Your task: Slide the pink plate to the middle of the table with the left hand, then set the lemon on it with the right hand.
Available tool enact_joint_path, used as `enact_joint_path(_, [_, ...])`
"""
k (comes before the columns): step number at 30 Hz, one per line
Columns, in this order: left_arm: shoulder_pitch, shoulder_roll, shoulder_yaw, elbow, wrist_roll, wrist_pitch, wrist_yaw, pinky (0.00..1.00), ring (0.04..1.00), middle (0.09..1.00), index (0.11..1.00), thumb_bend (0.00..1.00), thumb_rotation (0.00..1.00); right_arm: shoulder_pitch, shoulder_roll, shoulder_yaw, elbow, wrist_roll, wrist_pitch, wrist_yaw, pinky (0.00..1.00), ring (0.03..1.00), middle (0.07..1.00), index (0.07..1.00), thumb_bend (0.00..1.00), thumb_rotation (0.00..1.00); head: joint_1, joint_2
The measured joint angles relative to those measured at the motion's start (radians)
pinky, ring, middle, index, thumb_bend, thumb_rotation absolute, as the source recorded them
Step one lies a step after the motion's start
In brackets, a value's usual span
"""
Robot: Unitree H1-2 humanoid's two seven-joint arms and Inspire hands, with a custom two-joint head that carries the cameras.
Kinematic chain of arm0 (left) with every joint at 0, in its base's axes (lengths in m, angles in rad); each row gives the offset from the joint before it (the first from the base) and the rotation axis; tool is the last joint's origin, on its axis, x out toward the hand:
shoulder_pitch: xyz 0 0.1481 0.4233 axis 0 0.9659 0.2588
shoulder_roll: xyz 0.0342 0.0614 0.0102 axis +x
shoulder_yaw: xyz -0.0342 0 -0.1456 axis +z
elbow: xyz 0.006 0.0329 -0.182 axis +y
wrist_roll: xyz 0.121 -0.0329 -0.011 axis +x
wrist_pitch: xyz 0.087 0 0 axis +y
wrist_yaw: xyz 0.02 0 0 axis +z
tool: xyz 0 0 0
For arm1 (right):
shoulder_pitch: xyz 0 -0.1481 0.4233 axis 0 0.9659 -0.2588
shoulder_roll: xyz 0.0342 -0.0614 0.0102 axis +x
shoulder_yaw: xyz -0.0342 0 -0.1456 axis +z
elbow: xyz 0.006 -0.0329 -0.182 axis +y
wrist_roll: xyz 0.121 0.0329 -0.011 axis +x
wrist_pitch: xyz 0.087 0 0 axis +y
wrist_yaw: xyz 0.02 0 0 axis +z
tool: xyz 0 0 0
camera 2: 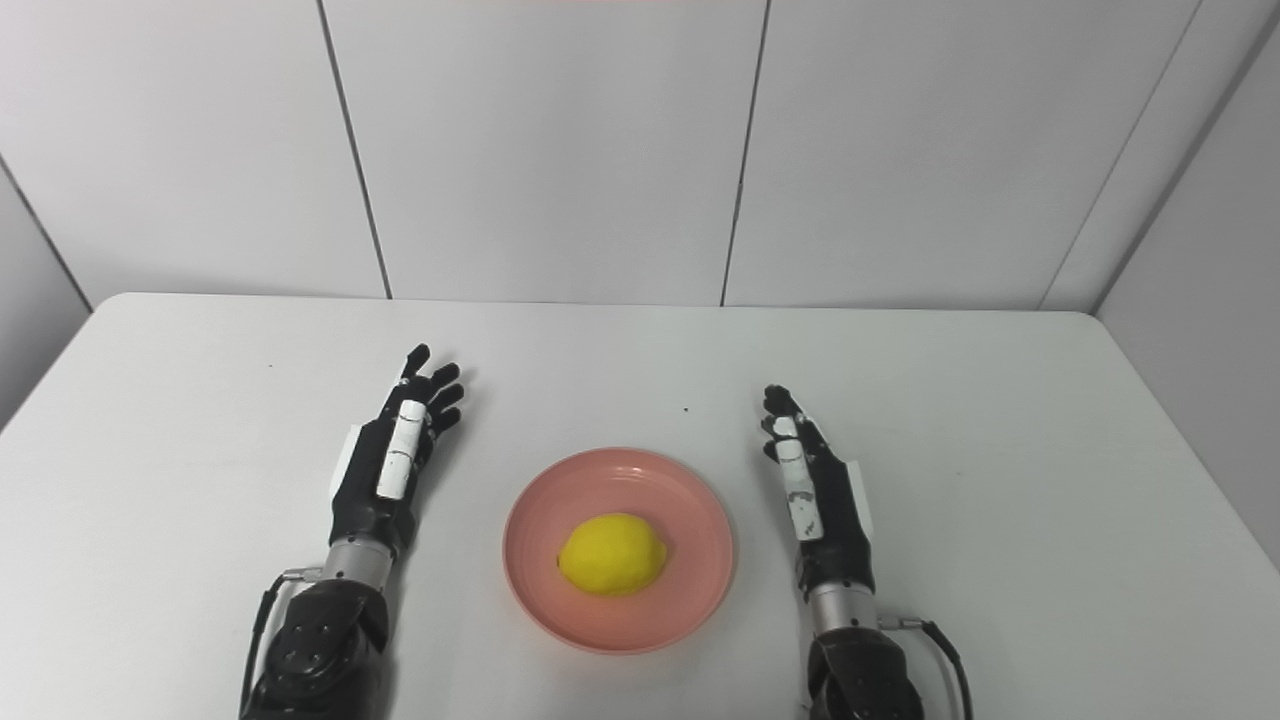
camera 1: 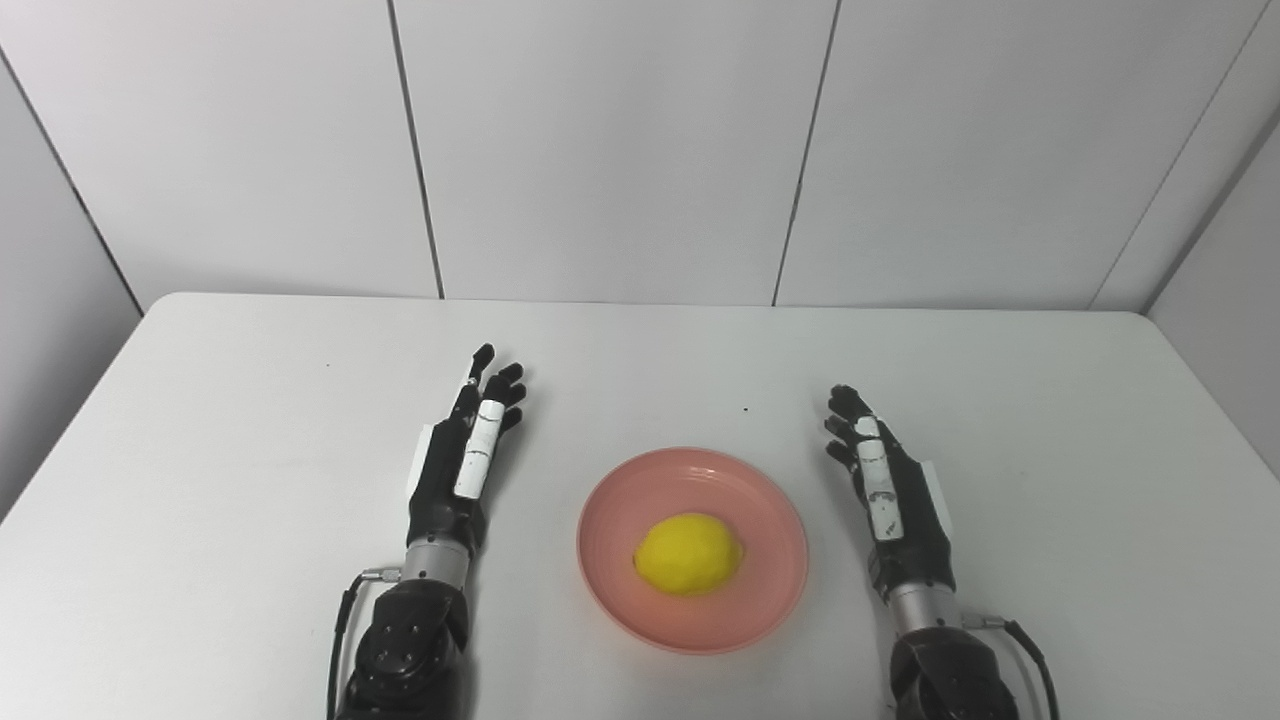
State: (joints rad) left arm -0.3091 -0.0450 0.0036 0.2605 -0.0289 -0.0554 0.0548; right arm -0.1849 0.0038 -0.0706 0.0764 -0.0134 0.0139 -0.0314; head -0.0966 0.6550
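The pink plate [camera 1: 600,560] lies near the front middle of the white table [camera 1: 250,400], and the yellow lemon [camera 1: 689,554] rests in its centre. To the plate's left my left hand [camera 1: 466,463] is open, fingers stretched forward and apart, holding nothing. On the plate's right side my right hand [camera 1: 885,480] is likewise open and empty, fingers pointing away from me. Neither hand touches the plate or the lemon; a gap of bare table lies between each hand and the rim.
White wall panels [camera 1: 610,150] rise behind the table's far edge. A tiny dark speck [camera 1: 745,409] marks the tabletop beyond the plate. Cables run off both wrists near the front edge.
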Motion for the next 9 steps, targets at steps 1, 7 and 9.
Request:
enact_joint_path(1, [-0.001,-0.001,0.007,0.002,0.000,-0.002,0.006,0.90,0.888,0.889,0.933,0.79,0.88,-0.006,-0.001,0.000,0.007,0.001,0.000,0.000,0.92,0.917,0.911,0.871,0.81,1.00,0.000,0.000])
enact_joint_path(7, [-0.002,-0.004,0.018,0.002,0.000,-0.016,0.021,0.87,0.873,0.877,0.917,0.82,0.88,-0.013,-0.002,0.000,0.016,0.024,0.000,0.000,0.94,0.951,0.935,0.894,0.79,1.00,-0.002,0.003])
enact_joint_path(9, [-0.002,-0.004,0.018,0.002,0.008,-0.016,0.026,0.87,0.873,0.878,0.917,0.82,0.88,-0.014,-0.003,0.001,0.017,0.029,0.000,0.001,0.93,0.954,0.939,0.897,0.80,1.00,-0.002,0.003])
